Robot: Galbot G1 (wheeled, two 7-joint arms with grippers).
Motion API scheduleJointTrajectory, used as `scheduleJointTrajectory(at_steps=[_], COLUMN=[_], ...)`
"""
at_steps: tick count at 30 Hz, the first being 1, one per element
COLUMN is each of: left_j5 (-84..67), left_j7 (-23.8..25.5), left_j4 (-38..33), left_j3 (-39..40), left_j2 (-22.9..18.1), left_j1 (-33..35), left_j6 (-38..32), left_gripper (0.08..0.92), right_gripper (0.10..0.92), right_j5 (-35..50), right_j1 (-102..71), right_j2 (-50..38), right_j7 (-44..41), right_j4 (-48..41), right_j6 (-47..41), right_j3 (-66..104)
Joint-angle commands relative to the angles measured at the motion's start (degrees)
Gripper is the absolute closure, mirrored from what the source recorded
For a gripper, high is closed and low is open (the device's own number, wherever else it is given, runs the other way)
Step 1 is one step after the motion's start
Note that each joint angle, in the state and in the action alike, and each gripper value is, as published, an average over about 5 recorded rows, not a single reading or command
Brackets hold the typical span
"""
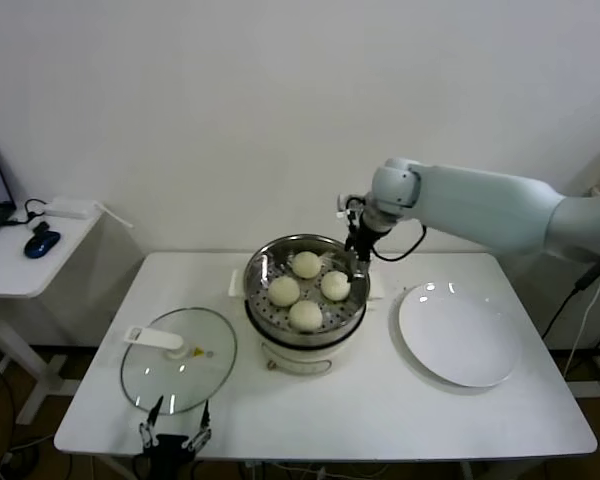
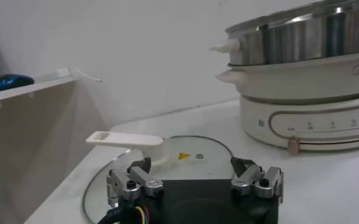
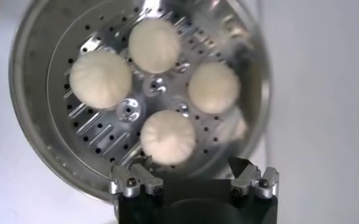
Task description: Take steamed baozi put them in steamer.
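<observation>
The steamer (image 1: 252, 285) stands at the table's middle with several off-white steamed baozi on its perforated tray. One baozi (image 1: 335, 285) lies on the side nearest my right gripper (image 1: 357, 245), which hangs open and empty just above the pot's far right rim. In the right wrist view the same gripper (image 3: 191, 165) has its fingers spread wide over the steamer (image 3: 27, 91). The nearest baozi (image 3: 167, 137) rests free on the tray below them. My left gripper (image 1: 175, 432) is parked open at the table's front edge.
A round glass lid (image 1: 178, 360) with a white handle lies flat on the table, left of the steamer and just ahead of the left gripper (image 2: 191, 164). An empty white plate (image 1: 458, 333) sits to the right. A side table (image 1: 20, 270) with a mouse stands far left.
</observation>
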Motion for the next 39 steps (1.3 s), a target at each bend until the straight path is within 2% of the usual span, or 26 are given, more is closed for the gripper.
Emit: scheduleJointTrajectory(at_steps=[1,5,11,19,22,25,28,33,39], left_j5=[0.1,0.4,1.0,1.1,1.3,1.6,2.0,2.3,2.7], left_j7=[0.0,0.1,0.2,0.2,0.3,0.4,0.4,0.5,0.4], left_j4=[-0.1,-0.1,-0.7,-1.0,-1.2,-1.5,-1.8,-1.8,-1.3], left_j3=[-0.2,0.1,0.7,0.5,0.5,0.6,0.6,0.4,0.3], left_j2=[0.1,0.0,0.1,0.1,-0.1,-0.3,-0.5,-0.6,-0.8], left_j1=[-0.1,-0.3,-0.2,0.2,0.3,0.4,0.6,1.1,1.4], left_j6=[0.2,0.2,0.1,-0.7,-0.9,-1.0,-1.1,-1.7,-2.2], left_gripper=[0.177,0.177,0.177,0.177,0.177,0.177,0.177,0.177,0.177], right_gripper=[0.203,0.202,0.203,0.203,0.203,0.203,0.203,0.203,0.203], right_j5=[17.4,20.1,18.3,9.2,7.2,0.9,-6.1,-16.5,-24.4], right_j1=[7.2,-0.1,-18.0,-46.3,-65.8,-92.6,-109.8,-126.6,-136.2], right_j2=[-10.1,-18.2,-30.8,-45.1,-47.6,-41.7,-32.0,-15.3,0.3], right_j7=[18.4,31.1,39.1,50.9,54.6,55.7,55.2,52.7,50.5], right_j4=[6.3,12.6,26.0,39.8,44.7,48.5,50.4,51.5,48.9], right_j6=[-1.6,-2.8,-2.0,12.8,17.4,19.1,20.2,27.8,39.8], right_j3=[2.8,13.3,33.9,54.6,69.8,94.4,110.4,121.0,123.0])
